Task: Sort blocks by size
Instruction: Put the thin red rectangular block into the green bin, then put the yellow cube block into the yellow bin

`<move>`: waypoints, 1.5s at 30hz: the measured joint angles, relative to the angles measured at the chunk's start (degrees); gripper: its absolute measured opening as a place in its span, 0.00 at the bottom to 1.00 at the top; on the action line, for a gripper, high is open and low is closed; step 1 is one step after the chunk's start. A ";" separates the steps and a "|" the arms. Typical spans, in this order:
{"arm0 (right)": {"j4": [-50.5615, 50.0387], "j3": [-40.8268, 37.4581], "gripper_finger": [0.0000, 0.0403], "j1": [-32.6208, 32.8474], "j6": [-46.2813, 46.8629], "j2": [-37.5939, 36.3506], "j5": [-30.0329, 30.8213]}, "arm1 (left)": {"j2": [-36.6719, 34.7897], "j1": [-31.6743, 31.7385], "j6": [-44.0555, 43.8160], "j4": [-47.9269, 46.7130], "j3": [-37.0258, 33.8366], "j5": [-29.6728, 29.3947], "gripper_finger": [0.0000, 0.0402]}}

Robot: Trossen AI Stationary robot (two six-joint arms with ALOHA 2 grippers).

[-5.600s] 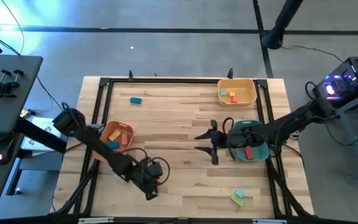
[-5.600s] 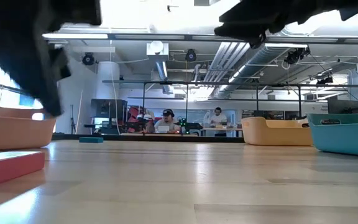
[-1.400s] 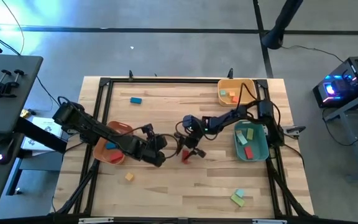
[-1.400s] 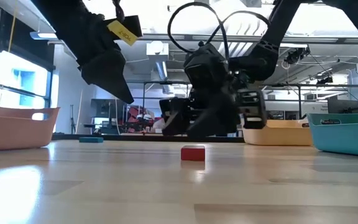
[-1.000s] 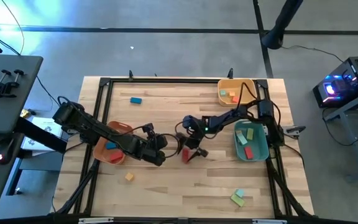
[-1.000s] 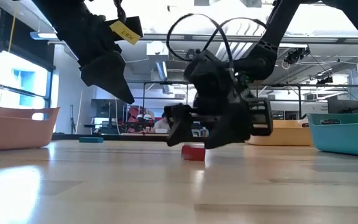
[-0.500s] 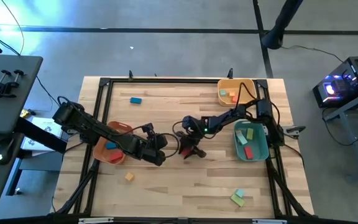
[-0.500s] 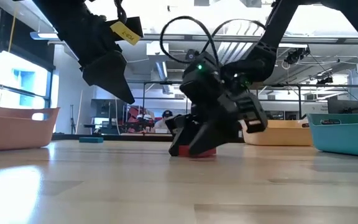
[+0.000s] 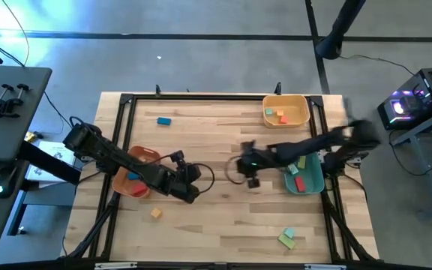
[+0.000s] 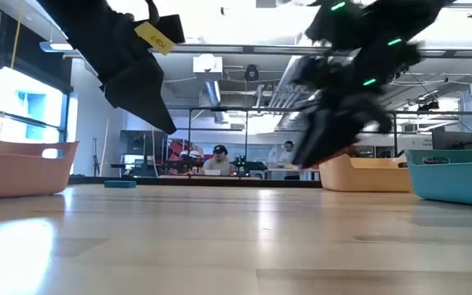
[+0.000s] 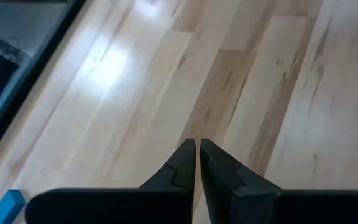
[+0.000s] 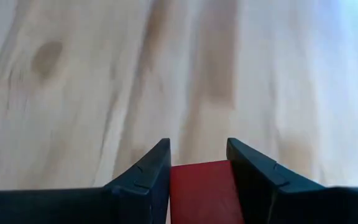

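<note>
A red block [image 12: 199,190] sits between the fingers of my right gripper [image 12: 198,144], which hangs blurred over the table's middle [image 9: 249,174], left of the teal bin [image 9: 311,182]. My left gripper [image 9: 191,195] hovers shut over bare wood right of the orange bin [image 9: 142,154]; its closed fingertips [image 11: 196,147] hold nothing. Loose blocks lie flat on the table: a blue one [image 9: 163,120] at the far left, a small yellow one [image 9: 156,214] near the front, and a green and teal pair [image 9: 287,238] at the front right. My right gripper pinches the red block by two opposite sides [image 12: 174,186] between its two fingers. The fingers slant down toward the table. The block is lifted clear of the wood.
A yellow bin [image 9: 304,114] with some blocks stands at the far right corner, and the teal bin also holds blocks. The orange bin holds blue and red pieces. A black frame [image 9: 201,98] runs along the table's edges. People sit in the room beyond the table [image 10: 220,160].
My right gripper came down over the red block lying on the table, took hold of it, then rose quickly and swung toward the table's right edge while turning. The block is now lifted clear of the table.
</note>
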 joint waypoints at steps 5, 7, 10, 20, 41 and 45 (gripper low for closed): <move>-17.35 -6.84 0.32 4.85 23.23 -19.22 13.19 | 0.00 -0.80 0.04 0.88 0.00 -4.65 0.03; -27.08 -6.96 0.32 7.49 35.78 -25.80 17.02 | 0.00 -0.77 0.08 1.67 0.00 -6.51 0.03; -41.79 -5.45 0.32 10.79 58.50 -32.57 19.77 | 0.00 -0.42 0.12 2.18 0.00 -8.16 0.03; -66.76 -5.19 0.32 18.43 95.27 -32.01 20.01 | 0.00 -0.25 3.14 6.40 0.00 -8.26 0.03; -64.14 -5.23 0.66 20.05 89.63 -28.28 29.61 | 0.00 -4.93 1.72 12.46 0.00 -11.33 0.03; -52.80 -5.23 0.67 21.29 80.48 -28.28 36.60 | 0.00 -4.93 2.14 18.12 0.00 -14.57 0.03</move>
